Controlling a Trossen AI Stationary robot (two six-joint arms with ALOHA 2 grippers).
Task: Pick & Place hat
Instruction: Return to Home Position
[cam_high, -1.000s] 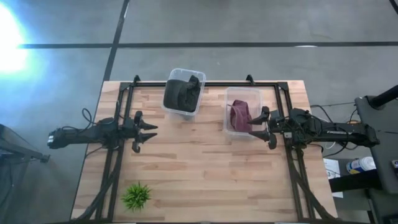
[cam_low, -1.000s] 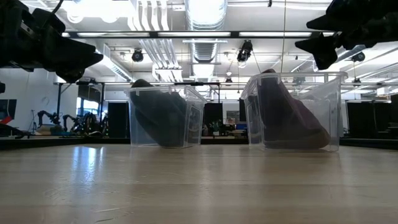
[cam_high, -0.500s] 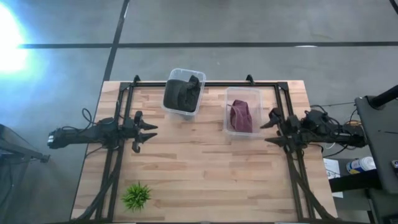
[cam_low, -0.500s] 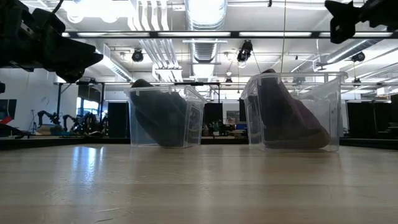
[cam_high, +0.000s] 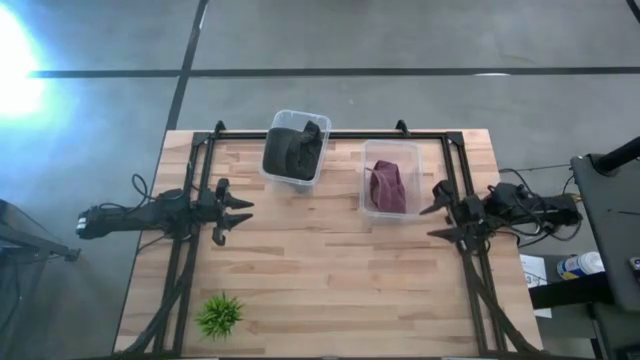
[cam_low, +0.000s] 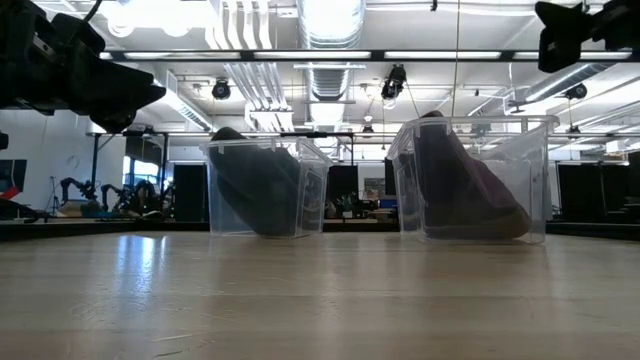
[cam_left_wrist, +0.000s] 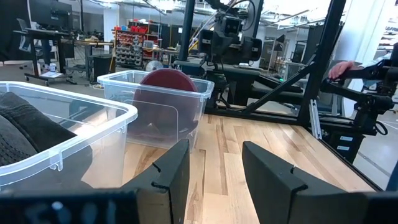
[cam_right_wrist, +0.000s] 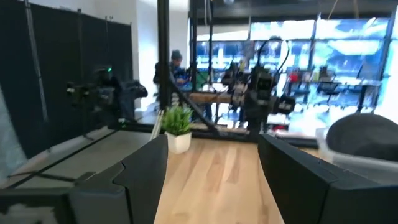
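Observation:
A maroon hat (cam_high: 386, 188) lies in a clear bin (cam_high: 368, 205) at the table's far right; in the low view the maroon hat (cam_low: 465, 190) leans against the bin's wall. A black hat (cam_high: 292, 152) fills a second clear bin (cam_high: 322, 160) to its left. My right gripper (cam_high: 437, 222) hangs open above the table, to the right of the maroon hat's bin, and holds nothing. My left gripper (cam_high: 240, 212) waits open at the table's left, raised, its fingers (cam_left_wrist: 171, 177) pointing toward the bins.
A small potted plant (cam_high: 219, 315) stands near the table's near left corner. Black frame rails (cam_high: 185, 270) run along the table's left, right and far sides. Bare wood lies between the arms (cam_high: 330, 260). A person's hand (cam_left_wrist: 341, 67) shows beyond the table.
My right gripper has drawn back from the maroon hat's bin toward the table's right edge, staying open. Both hats have stayed in their bins.

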